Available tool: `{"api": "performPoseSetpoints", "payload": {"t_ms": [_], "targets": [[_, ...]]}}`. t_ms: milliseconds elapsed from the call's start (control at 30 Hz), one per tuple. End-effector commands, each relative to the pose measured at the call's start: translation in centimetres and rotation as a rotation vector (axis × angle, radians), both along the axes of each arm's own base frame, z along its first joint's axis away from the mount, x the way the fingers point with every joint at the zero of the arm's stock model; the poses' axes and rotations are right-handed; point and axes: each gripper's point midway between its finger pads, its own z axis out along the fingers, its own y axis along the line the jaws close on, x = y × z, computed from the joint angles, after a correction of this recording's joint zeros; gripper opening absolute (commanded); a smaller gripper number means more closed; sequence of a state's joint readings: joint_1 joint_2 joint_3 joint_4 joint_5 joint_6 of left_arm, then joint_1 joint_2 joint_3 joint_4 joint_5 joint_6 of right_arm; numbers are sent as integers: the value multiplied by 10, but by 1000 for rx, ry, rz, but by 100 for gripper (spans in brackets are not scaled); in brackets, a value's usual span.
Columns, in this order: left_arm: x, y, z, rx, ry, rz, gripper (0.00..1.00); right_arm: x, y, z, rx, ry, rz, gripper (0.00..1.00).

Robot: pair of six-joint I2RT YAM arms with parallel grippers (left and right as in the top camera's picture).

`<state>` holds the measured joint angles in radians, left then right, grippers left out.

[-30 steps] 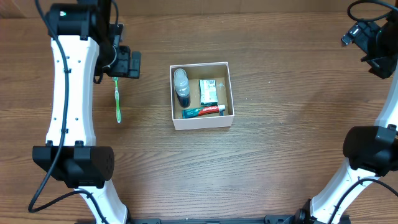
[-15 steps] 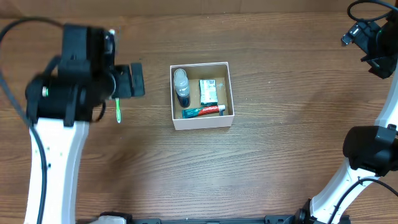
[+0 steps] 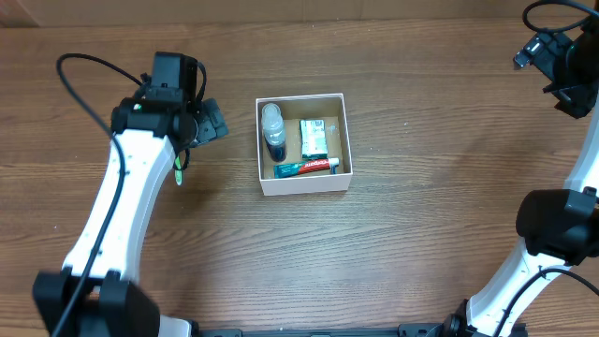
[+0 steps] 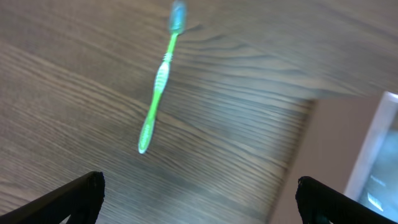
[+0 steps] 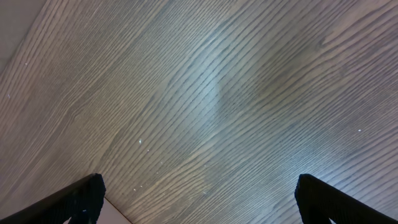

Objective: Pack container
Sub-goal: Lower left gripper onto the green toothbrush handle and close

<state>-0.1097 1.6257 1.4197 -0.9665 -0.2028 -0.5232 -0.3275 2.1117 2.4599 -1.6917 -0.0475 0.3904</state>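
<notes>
**A:** How far along?

**B:** Nearly there, by the look of it. On the worktop point(image 3: 421, 234), one container point(image 3: 302, 183), with three things inside and apparently just one to go. Sits off past the outer side of one of the left fingers point(image 4: 78, 196), its side wall, rim and part of its inside in the wrist view.

**A:** Counted out, big to small?

**B:** In the container: one bottle point(image 3: 272, 131), one toothpaste tube point(image 3: 307, 168), one small carton point(image 3: 314, 138). Outside it: one green toothbrush point(image 4: 155, 93), flat on the bare wood. Lies ahead of the left fingers, roughly in line with the gap between them, touching neither.

**A:** And the fingers themselves?

**B:** Two pairs. Left fingers spread wide, gripping nothing. Right fingers point(image 5: 78, 196) spread wide too, empty, with bare wood ahead and nothing else. Well apart from the container and from every item.

**A:** So what remains?

**B:** Most likely closing on the toothbrush and laying it in with the rest. No lid anywhere in view, so cannot tell whether shutting the container belongs to the job.
</notes>
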Motion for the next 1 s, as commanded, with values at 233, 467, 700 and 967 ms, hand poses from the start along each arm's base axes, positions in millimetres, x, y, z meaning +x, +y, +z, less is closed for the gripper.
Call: {"api": "performPoseSetpoints", "payload": {"t_ms": [233, 467, 700, 967], "targets": [[9, 61, -88, 18, 199, 138, 100, -2, 0, 16, -17, -43, 3, 100], [35, 53, -92, -19, 132, 7, 100, -2, 0, 16, -17, -43, 3, 100], [37, 47, -108, -37, 107, -50, 99, -2, 0, 16, -17, -43, 3, 100], [30, 45, -132, -24, 109, -115, 100, -1, 0, 16, -18, -45, 3, 100]]}}
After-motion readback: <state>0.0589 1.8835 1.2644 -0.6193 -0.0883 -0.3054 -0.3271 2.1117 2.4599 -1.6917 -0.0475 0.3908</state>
